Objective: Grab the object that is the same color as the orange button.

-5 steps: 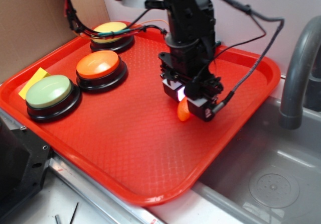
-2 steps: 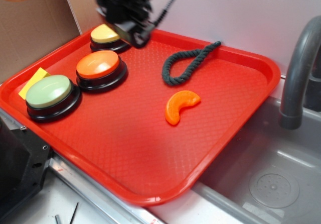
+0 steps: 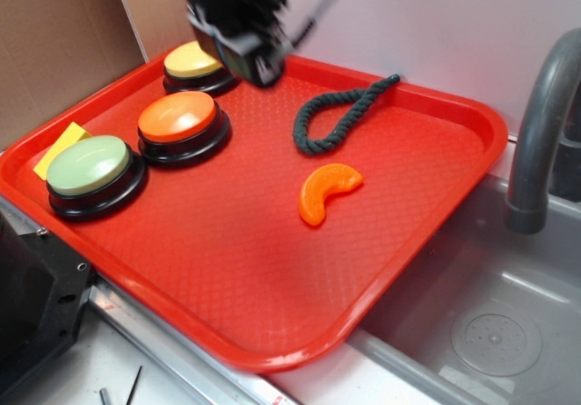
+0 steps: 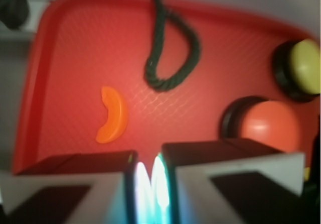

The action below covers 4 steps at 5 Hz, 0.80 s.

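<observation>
Exterior view has the gripper (image 3: 243,49) up high by the yellow button (image 3: 192,60), jaws nearly together, holding nothing; the orange crescent (image 3: 327,192) lies loose mid-tray, well off toward the sink side, long axis diagonal

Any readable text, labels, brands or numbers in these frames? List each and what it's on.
None readable in either view.
The orange button, yellow button and pale green button: plain tops, no markings.
The orange crescent, dark green rope and red tray: no print visible.
The yellow note: blank where it shows.
The gripper: blurred, nothing legible.
</observation>
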Each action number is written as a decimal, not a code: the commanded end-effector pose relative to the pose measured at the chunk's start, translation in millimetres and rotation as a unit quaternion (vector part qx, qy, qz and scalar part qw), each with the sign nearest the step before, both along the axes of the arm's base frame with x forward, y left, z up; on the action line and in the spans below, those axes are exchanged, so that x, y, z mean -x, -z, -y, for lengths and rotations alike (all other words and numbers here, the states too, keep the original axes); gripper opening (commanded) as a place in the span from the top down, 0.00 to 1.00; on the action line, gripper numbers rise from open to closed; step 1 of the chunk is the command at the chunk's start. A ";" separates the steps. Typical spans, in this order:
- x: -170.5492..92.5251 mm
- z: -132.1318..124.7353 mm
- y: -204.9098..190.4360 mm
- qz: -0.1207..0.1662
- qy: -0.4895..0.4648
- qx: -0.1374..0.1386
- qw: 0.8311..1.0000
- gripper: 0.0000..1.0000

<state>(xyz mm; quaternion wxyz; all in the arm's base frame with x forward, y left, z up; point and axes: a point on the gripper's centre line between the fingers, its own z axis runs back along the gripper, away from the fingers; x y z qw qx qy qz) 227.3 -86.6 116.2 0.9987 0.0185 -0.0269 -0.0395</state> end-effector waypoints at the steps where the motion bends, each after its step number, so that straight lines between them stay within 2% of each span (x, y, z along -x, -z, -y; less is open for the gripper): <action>1: -15.0 10.4 63.1 -0.015 -0.057 0.014 0.998 0.00; 2: -15.5 15.4 74.2 -0.008 -0.055 0.028 0.998 0.00; 3: -11.8 16.3 79.8 -0.006 -0.062 0.022 0.998 0.00; 4: -13.9 18.0 95.8 -0.022 -0.055 0.021 0.998 0.00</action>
